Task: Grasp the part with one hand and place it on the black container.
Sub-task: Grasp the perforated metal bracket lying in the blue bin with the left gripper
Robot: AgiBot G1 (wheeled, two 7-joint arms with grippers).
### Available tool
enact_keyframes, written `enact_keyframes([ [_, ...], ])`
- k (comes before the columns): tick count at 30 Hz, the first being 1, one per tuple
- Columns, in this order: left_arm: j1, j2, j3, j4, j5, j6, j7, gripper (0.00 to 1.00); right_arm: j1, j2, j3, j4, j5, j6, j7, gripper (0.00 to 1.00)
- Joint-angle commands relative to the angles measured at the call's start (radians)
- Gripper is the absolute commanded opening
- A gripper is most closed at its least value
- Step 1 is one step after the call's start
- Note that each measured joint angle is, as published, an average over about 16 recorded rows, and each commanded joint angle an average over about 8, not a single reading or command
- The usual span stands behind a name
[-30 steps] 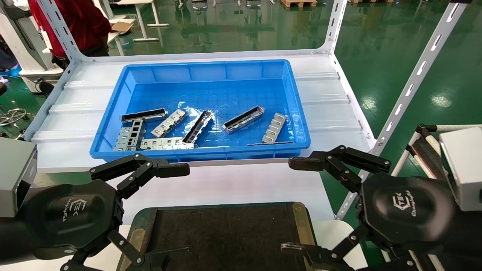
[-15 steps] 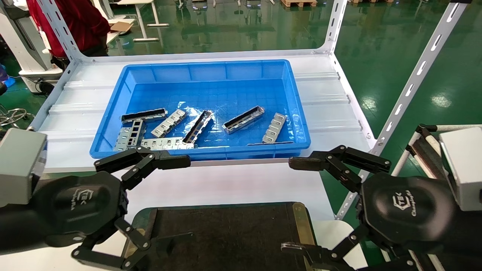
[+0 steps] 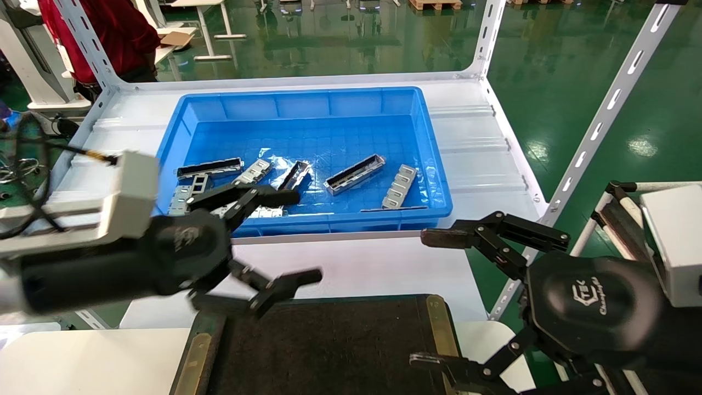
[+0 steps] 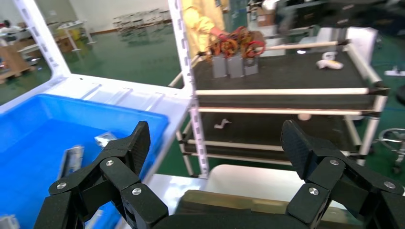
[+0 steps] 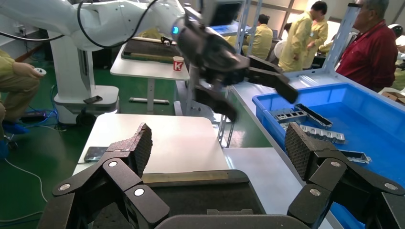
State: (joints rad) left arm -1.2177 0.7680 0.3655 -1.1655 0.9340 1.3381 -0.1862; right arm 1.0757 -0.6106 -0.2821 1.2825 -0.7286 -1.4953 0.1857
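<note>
The left gripper (image 3: 299, 237) hangs above the near edge of the white shelf (image 3: 351, 263), between the blue bin (image 3: 433, 164) and the black container (image 3: 329, 345). Its fingers (image 3: 274, 195) are spread wide apart and hold nothing; the upper finger overlaps the near wall of the bin, the lower one reaches over the far edge of the black container. In the left wrist view the same gripper (image 4: 215, 143) shows both pads well apart with nothing between them.

The right gripper (image 3: 433, 299) sits off the near right corner of the shelf, beside the right edge of the black container. Its fingers (image 3: 439, 238) are also spread wide and empty, as the right wrist view (image 5: 217, 148) confirms.

The parts lie loose on the floor of the blue bin, along its near half. One silver U-channel part (image 3: 354, 174) lies tilted near the middle of the bin, untouched by either gripper. Others lie toward the near left corner, partly hidden behind the left gripper.

The black container rests at the near edge of the work area, with brass strips along its sides.
</note>
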Motion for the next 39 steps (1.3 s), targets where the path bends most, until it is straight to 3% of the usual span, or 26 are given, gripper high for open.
enact_keyframes([
  [1, -0.02, 0.025, 0.012, 0.017, 0.029, -0.025, 0.001, 1.0, 0.0, 0.0, 0.0, 0.0, 0.0, 0.0, 0.0, 1.0],
  [11, -0.152, 0.168, 0.082, 0.195, 0.159, -0.087, 0.039, 1.0, 0.0, 0.0, -0.001, 0.0, 0.001, 0.0, 0.0, 1.0],
  [24, -0.313, 0.392, 0.148, 0.53, 0.31, -0.268, 0.11, 1.0, 0.0, 0.001, -0.002, 0.0, 0.001, 0.001, -0.001, 1.0],
  [33, -0.386, 0.533, 0.166, 0.776, 0.358, -0.399, 0.204, 1.0, 0.001, 0.001, -0.002, 0.0, 0.002, 0.001, -0.001, 1.0],
  [39, -0.413, 0.585, 0.179, 0.889, 0.361, -0.464, 0.252, 1.0, 0.001, 0.001, -0.003, 0.0, 0.002, 0.001, -0.001, 1.0],
])
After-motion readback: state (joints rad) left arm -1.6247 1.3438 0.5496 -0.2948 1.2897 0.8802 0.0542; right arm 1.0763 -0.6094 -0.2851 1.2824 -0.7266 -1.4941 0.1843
